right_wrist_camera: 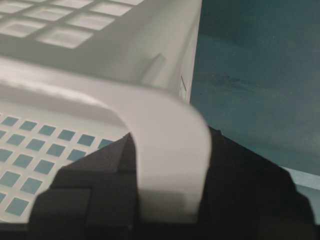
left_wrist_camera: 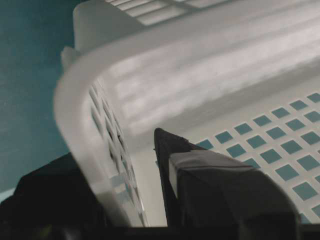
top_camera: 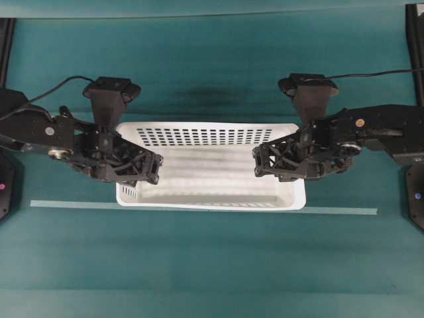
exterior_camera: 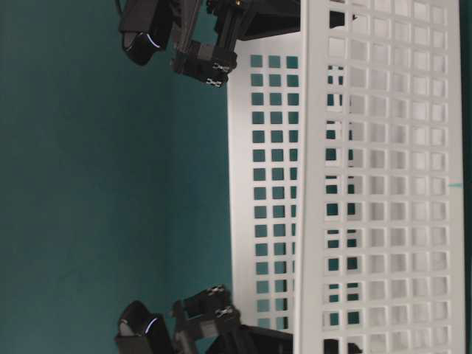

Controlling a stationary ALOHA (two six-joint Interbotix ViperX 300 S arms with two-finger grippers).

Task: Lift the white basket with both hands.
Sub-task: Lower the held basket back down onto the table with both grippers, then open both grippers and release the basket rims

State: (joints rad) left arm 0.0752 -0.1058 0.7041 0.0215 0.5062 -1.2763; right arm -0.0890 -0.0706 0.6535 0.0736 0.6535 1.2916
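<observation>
The white basket (top_camera: 212, 169) lies lengthwise between both hands on the teal cloth, its slotted far wall (top_camera: 199, 136) in view. My left gripper (top_camera: 154, 169) is shut on the basket's left end wall, one finger (left_wrist_camera: 170, 155) inside and the rim (left_wrist_camera: 75, 100) running between the jaws. My right gripper (top_camera: 258, 162) is shut on the right end's rolled rim (right_wrist_camera: 165, 140), with black fingers (right_wrist_camera: 95, 175) either side of it. The table-level view shows the basket's long slotted wall (exterior_camera: 383, 184) close up. From these views I cannot tell whether the basket is off the table.
A pale tape strip (top_camera: 66, 204) runs across the cloth under the basket's near edge. A dark smudge (top_camera: 212, 96) marks the cloth behind the basket. Arm bases stand at the left edge (top_camera: 5, 182) and right edge (top_camera: 416, 195).
</observation>
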